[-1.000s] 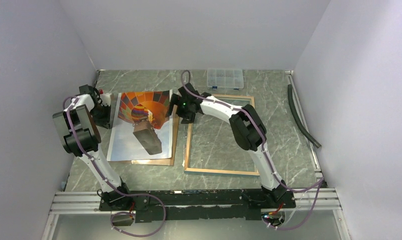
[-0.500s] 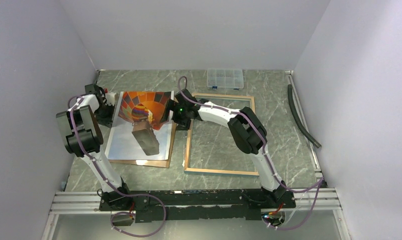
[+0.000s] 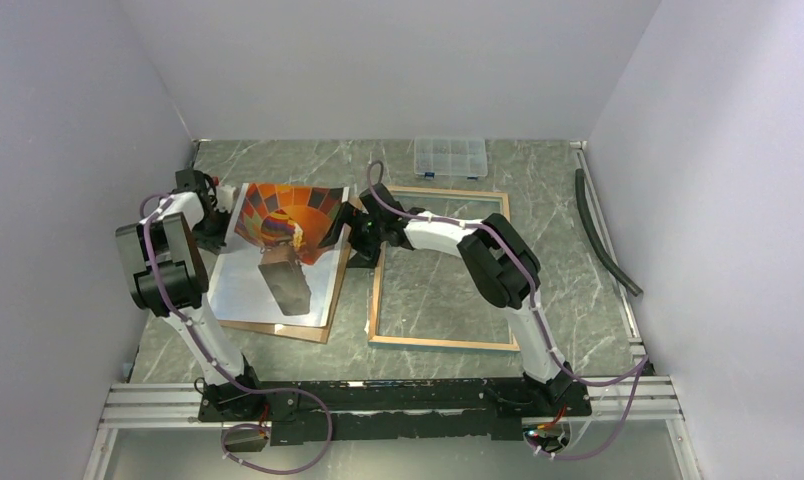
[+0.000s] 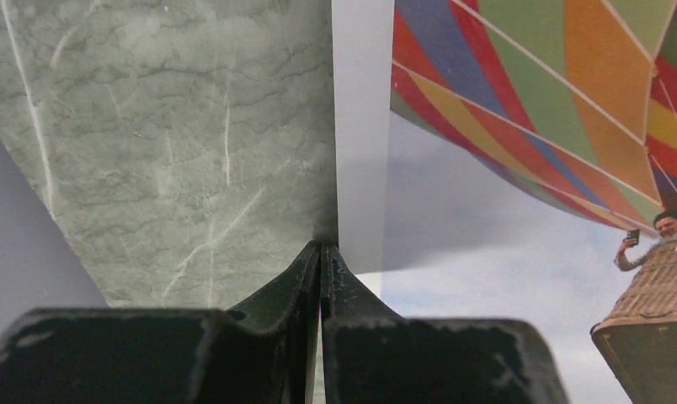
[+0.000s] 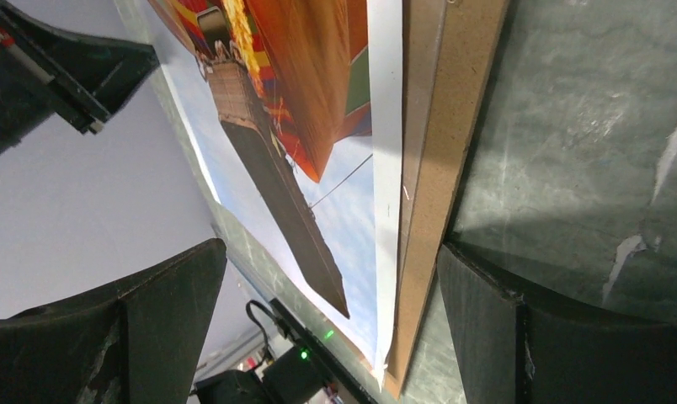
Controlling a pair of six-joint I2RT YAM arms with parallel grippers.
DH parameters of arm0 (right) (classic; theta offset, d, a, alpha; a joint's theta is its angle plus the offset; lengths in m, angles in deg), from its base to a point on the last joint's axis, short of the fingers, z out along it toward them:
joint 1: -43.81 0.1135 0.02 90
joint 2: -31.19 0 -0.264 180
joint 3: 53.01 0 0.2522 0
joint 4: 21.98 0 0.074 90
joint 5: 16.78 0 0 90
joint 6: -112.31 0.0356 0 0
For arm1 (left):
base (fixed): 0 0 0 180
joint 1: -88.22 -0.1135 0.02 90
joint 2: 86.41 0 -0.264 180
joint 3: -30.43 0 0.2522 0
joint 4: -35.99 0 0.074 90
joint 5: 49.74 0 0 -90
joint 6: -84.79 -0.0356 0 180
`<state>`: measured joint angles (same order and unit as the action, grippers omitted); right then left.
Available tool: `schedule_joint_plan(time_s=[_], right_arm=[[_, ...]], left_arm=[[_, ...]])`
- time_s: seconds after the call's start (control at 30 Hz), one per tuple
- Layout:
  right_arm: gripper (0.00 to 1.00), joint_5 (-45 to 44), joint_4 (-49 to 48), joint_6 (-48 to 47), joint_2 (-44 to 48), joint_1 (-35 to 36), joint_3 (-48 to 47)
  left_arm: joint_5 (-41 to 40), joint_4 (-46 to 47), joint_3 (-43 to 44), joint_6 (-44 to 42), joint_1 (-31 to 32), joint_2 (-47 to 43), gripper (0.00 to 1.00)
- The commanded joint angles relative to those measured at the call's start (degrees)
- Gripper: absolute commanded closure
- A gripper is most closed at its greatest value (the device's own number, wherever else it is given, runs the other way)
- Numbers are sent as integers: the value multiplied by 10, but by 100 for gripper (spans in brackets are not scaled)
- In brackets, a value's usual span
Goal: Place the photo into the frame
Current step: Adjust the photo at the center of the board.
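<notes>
Marble table [image 3: 538, 170] is hosting the photo [image 3: 278, 255] on the backing board [image 5: 428, 168] beside the frame [image 3: 438, 343]; left gripper [image 4: 320, 252] is shut on nothing against its white border; right gripper [image 5: 331, 248] is gaping empty over the other edge, probably risking grabbing board too.

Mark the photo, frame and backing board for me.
photo [image 3: 246, 290]: top view, pale sky area left of the basket.
frame [image 3: 438, 343]: top view, near rail.
backing board [image 5: 436, 168]: right wrist view, brown edge beside the photo.
</notes>
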<state>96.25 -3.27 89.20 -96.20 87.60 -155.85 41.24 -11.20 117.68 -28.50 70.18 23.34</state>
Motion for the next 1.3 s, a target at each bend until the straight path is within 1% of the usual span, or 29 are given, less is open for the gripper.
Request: schedule_joint_plan(time_s=[0.0,0.07,0.13,0.2,0.27,0.37,0.5,0.67,0.77,0.87,0.97,1.07,1.13,1.27], right_arm=[[0,81,-59,13,-21,34,-43],[0,85,-21,-4,-25,37,-62],[0,81,25,-33,-23,30,-78],[0,45,102,-77,-14,20,-102],[0,18,143,-99,-3,10,-107],[0,14,139,-94,4,2,-93],[0,9,119,-71,-3,9,-72],[0,19,66,-34,-5,13,-29],[0,17,71,-32,-9,13,-32],[0,7,69,-34,1,13,-18],[0,6,64,-28,5,9,-1],[0,0,62,-26,13,8,14],[0,-5,57,-22,21,8,25],[0,-7,53,-19,26,8,33]], left_arm=[[67,-43,-9,12,53,11,90],[63,-51,13,17,53,25,90],[61,-57,34,23,52,27,88],[58,-57,45,22,51,18,84],[59,-57,56,19,47,12,80],[58,-64,69,21,42,20,75],[48,-39,44,24,41,26,75],[45,-13,11,27,42,24,75],[44,-7,0,26,42,19,75],[76,-30,11,25,34,-6,75],[130,-84,58,26,15,-21,74],[146,-111,84,22,-16,-39,67],[124,-109,81,4,-36,-48,61],[67,-64,29,-32,-71,-67,51]])
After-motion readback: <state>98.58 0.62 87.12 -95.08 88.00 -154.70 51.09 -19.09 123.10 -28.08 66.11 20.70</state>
